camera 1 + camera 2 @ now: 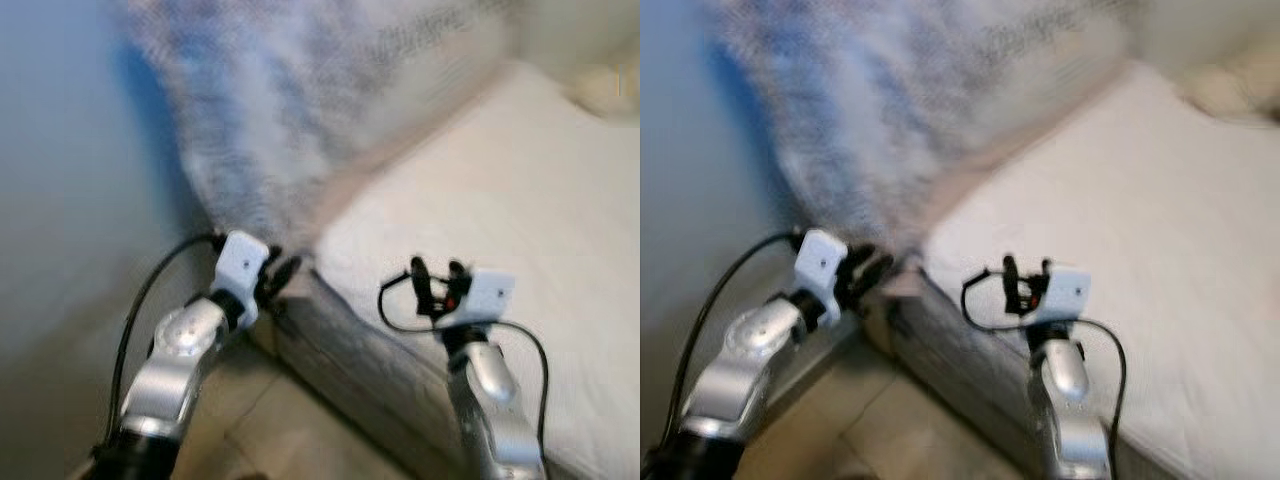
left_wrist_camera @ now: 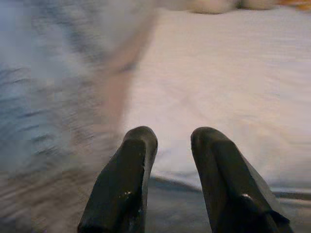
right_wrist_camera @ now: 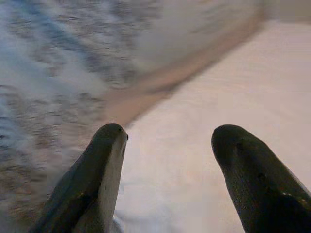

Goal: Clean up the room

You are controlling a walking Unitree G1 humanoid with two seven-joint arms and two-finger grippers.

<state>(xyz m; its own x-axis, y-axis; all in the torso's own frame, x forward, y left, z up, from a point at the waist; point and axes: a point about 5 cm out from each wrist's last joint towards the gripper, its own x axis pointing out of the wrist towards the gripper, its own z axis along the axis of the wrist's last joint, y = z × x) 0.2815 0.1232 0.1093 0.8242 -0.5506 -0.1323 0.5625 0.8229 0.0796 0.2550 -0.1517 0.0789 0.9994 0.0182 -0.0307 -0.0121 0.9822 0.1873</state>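
Observation:
A bed with a bare white mattress (image 1: pixel 500 190) runs from the near corner toward the far right. A grey-blue patterned blanket (image 1: pixel 290 100) is heaped across its far left part, blurred. My left gripper (image 1: pixel 280 276) hovers at the mattress's near corner, just below the blanket's edge, fingers (image 2: pixel 121 184) open a little with nothing between them. My right gripper (image 1: pixel 435 280) is over the mattress's near edge, its fingers (image 3: pixel 92 179) open wide and empty. The wrist views look along the fingers at the blanket (image 3: pixel 58 58) and the mattress (image 2: pixel 223 82).
A blue-grey wall (image 1: pixel 70 180) stands close on the left. Beige tiled floor (image 1: pixel 270 420) lies between the wall and the bed's grey side (image 1: pixel 350 370). A pale pillow-like shape (image 1: pixel 610 90) sits at the far right of the mattress.

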